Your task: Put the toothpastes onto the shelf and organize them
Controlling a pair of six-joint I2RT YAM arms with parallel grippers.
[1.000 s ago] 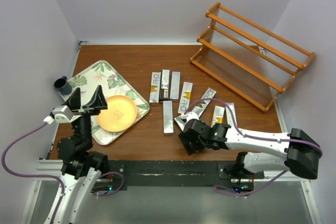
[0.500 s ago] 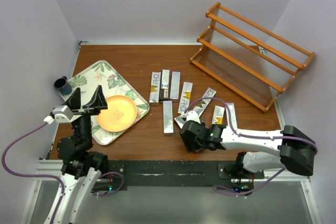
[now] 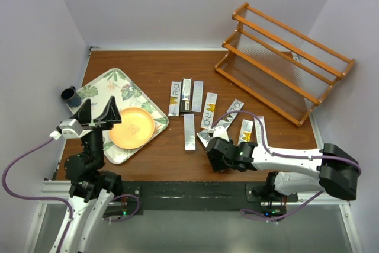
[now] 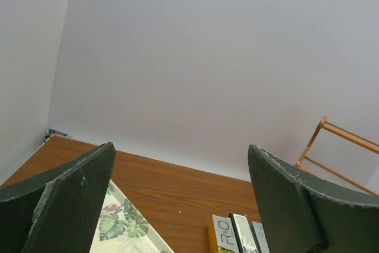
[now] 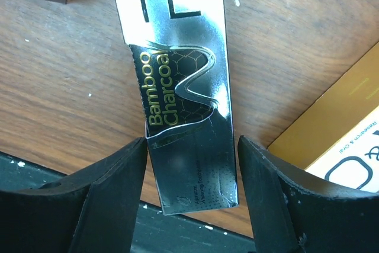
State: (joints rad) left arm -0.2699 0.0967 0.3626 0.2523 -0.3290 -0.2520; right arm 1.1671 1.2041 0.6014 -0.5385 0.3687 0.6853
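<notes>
The right gripper (image 5: 192, 146) straddles the near end of a silver toothpaste carton (image 5: 177, 87) lying flat on the table (image 5: 59, 87), well apart from the shelf (image 3: 278, 66) — pads at its edges, grip uncertain. It should squeeze squarely and lift level.

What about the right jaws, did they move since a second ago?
Hardly. In the top view the right jaws stayed about where they were, near the lone toothpaste carton lying just left of them.
</notes>
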